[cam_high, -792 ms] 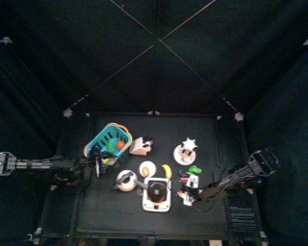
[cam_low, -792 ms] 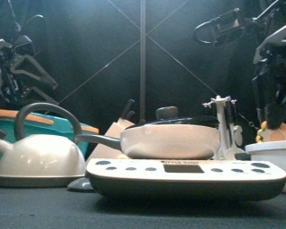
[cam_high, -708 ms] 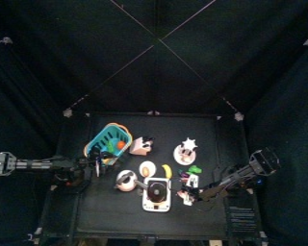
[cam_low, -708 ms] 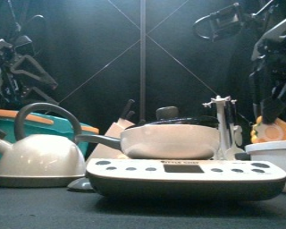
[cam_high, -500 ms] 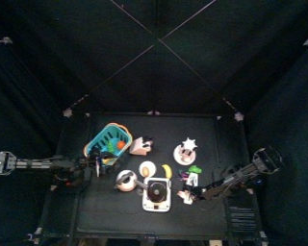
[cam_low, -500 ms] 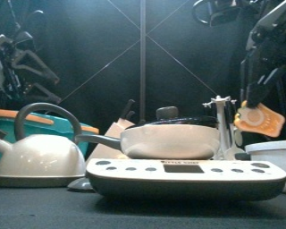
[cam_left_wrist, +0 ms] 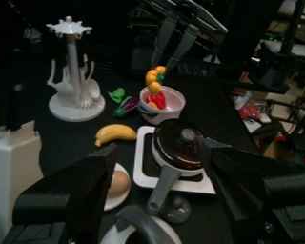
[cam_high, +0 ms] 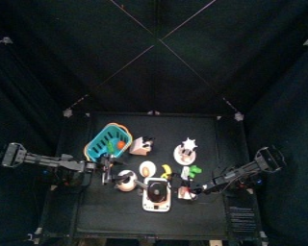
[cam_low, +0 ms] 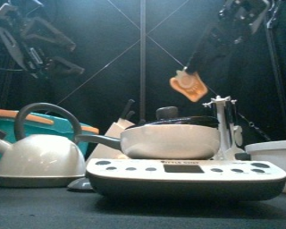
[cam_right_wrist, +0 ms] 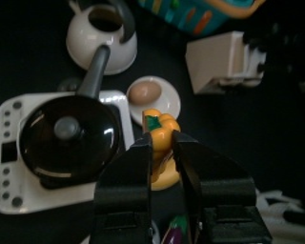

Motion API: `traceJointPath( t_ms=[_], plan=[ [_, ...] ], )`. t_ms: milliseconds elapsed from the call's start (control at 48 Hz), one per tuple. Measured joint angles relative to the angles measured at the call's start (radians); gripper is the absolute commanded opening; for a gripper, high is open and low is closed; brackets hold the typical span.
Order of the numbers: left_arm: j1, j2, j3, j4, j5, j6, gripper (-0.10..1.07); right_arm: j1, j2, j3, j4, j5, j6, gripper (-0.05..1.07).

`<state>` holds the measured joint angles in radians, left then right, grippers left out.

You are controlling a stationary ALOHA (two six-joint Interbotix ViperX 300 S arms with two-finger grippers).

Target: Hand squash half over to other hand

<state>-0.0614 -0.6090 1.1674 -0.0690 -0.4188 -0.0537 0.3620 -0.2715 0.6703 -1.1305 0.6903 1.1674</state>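
The squash half (cam_low: 191, 86) is orange-yellow and hangs high above the pot, left of the table's right side. My right gripper (cam_low: 196, 70) is shut on it from above. In the right wrist view the squash half (cam_right_wrist: 159, 128) sits between that gripper's (cam_right_wrist: 162, 152) jaws, above the stove and an egg plate. My left gripper (cam_left_wrist: 162, 164) is open and empty, raised at the left of the table (cam_high: 103, 174), apart from the squash. In the top view the right gripper (cam_high: 198, 184) is near the table's front right.
A white stove (cam_low: 181, 175) with a black-lidded pot (cam_left_wrist: 181, 143) stands at the front middle. A white kettle (cam_low: 38, 154) is left of it. A teal basket (cam_high: 108, 142), a white mug tree (cam_left_wrist: 72, 81), a fruit bowl (cam_left_wrist: 158, 98) and a banana (cam_left_wrist: 114, 133) lie around.
My right gripper has lifted the squash half from low at the right, by the white bowl, up and leftward over the pot. My left arm has risen higher at the left.
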Motion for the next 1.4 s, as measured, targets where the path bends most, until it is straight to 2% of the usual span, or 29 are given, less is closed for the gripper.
traceJointPath(
  t_ms=[167, 333, 812, 1062, 1250, 1396],
  plan=[
    [0.000, 0.127, -0.078, 0.025, -0.061, 0.000, 0.98, -0.037, 0.000, -0.009, -0.149, -0.055, 0.086, 0.36],
    [0.000, 0.250, -0.137, 0.028, -0.106, 0.000, 0.98, -0.055, 0.008, -0.012, -0.245, -0.092, 0.138, 0.36],
    [0.005, 0.543, -0.330, 0.034, -0.222, 0.003, 0.98, -0.055, 0.031, -0.021, -0.288, -0.097, 0.173, 0.36],
    [0.006, 0.621, -0.408, 0.034, -0.267, 0.003, 0.98, -0.055, 0.037, -0.021, -0.288, -0.098, 0.173, 0.36],
    [0.006, 0.655, -0.422, 0.032, -0.330, 0.003, 0.95, -0.057, 0.044, -0.021, -0.288, -0.098, 0.173, 0.36],
    [0.009, 0.666, -0.422, 0.031, -0.356, 0.003, 0.87, -0.057, 0.048, -0.021, -0.288, -0.098, 0.175, 0.36]
  ],
)
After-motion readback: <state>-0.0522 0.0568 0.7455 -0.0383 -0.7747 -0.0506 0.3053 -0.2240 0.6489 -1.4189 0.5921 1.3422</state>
